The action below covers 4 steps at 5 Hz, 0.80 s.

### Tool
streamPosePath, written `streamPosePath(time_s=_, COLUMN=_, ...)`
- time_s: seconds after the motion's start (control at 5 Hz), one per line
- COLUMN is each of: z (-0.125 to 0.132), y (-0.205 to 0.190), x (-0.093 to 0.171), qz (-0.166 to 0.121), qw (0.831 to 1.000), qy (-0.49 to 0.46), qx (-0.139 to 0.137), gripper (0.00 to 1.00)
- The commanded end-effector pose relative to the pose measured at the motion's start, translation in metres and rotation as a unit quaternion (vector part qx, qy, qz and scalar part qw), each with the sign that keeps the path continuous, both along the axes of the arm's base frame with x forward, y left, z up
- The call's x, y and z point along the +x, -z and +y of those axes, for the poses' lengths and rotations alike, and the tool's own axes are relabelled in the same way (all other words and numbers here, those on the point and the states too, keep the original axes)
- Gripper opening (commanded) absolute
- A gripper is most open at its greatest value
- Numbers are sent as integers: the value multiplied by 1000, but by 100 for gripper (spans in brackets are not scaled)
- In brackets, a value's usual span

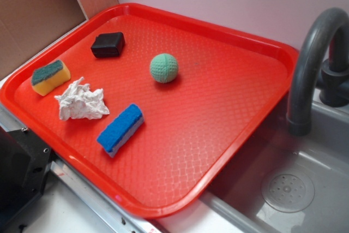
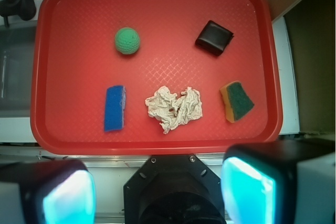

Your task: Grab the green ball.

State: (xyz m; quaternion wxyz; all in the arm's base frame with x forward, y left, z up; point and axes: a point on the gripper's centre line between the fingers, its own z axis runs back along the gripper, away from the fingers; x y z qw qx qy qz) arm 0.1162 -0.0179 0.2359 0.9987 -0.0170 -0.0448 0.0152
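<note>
Nearest the lens, wrist view: gripper (image 2: 157, 192), jaws spread wide, nothing between them, the two pale-blue pads (image 2: 68, 196) at the bottom corners of the frame. It hangs high, off the near edge of the red tray (image 2: 157, 149).

On the tray, left to right in the wrist view: blue sponge (image 2: 114, 107); green ball (image 2: 127, 41), beyond the sponge and toward the far rim, lying free on bare tray; crumpled paper wad (image 2: 174, 108) in the middle near the front; black block (image 2: 214, 38) far right; yellow sponge with green top (image 2: 237, 100) near right. Outside the tray, grey faucet (image 1: 313, 64) and sink (image 1: 287, 190) at the ball's end.

Step in hand, by my reading: the approach, not yet begun. To do it well: travel forward and left over the blue sponge, centre the jaws over the ball, descend straight, keep them spread until the pads sit either side at mid-height. The ball is round and free to roll; an off-centre close would likely squirt it away. Nothing touches it, so the descent should go unhindered.

Count: one ball, two sponges, one paper wad, one black block, one tray.
</note>
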Motion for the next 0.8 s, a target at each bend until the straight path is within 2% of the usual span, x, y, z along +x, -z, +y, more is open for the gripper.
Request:
streamPosePath(time_s=0.0, z=0, y=0, x=0, qz=0, qw=1000, qy=0, qx=0, gripper=100)
streamPosePath(time_s=0.2, z=-8, y=18, x=26, qz=-34, qw=997, qy=62, qx=36, gripper=100)
streamPosePath(time_s=0.4, z=-11, y=40, x=58, qz=-72, qw=988, qy=125, qx=48, gripper=100)
streamPosePath(time_s=0.6, z=-12, y=55, x=83, qz=-93, qw=983, qy=151, qx=41, gripper=100)
